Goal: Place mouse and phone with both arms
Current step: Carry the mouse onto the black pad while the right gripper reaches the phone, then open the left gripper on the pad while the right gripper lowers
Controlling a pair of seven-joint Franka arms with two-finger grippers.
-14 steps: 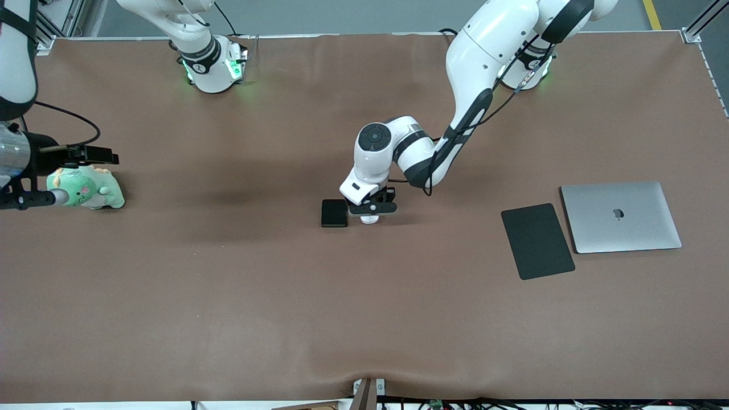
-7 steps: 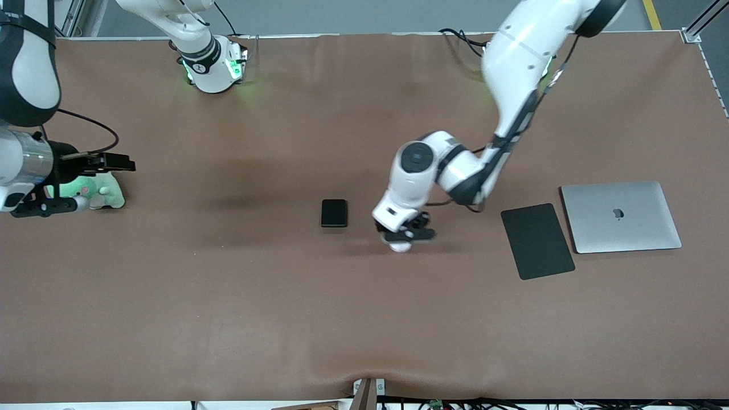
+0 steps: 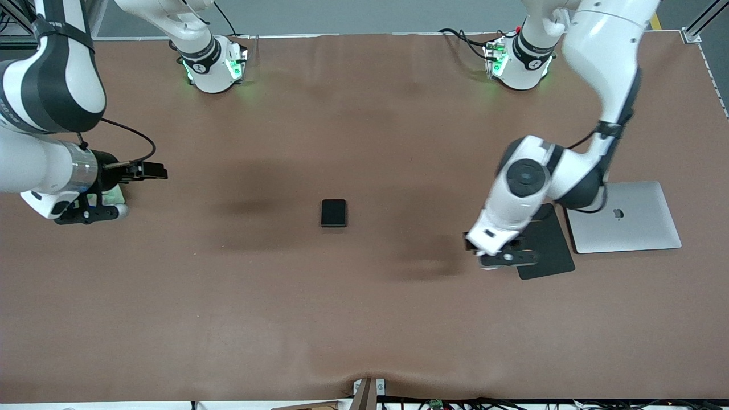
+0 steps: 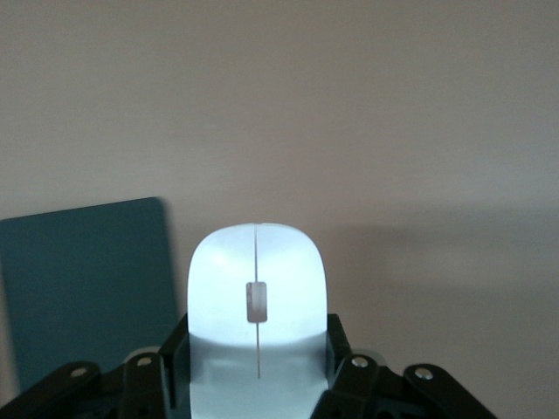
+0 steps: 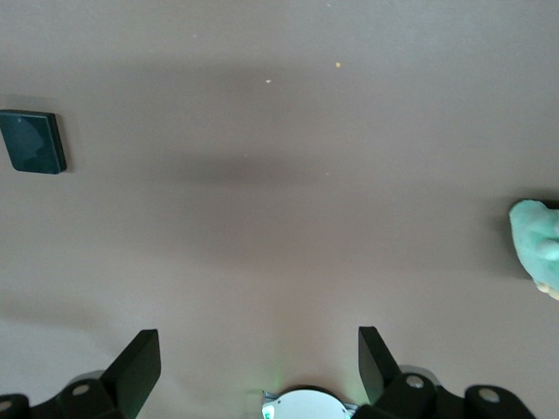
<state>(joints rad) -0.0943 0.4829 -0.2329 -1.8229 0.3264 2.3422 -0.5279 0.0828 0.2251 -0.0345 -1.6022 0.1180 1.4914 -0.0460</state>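
The glossy white oval mouse (image 4: 258, 301) is pinched in the left tool (image 3: 501, 257), carried above the flat black mouse pad's (image 3: 549, 245) edge, near the closed silver laptop (image 3: 626, 219). The small black slab phone (image 3: 334, 213) lies mid-desk. The right tool (image 5: 259, 362), fingers spread, moves over the brown desk (image 3: 364, 319). Next, probably lowering the mouse onto the pad.

The right gripper (image 5: 258, 367), fingers spread wide, hangs over bare brown table (image 5: 288, 218); the phone (image 5: 33, 141) lies off, a green plush toy (image 5: 537, 244) at the view's edge.
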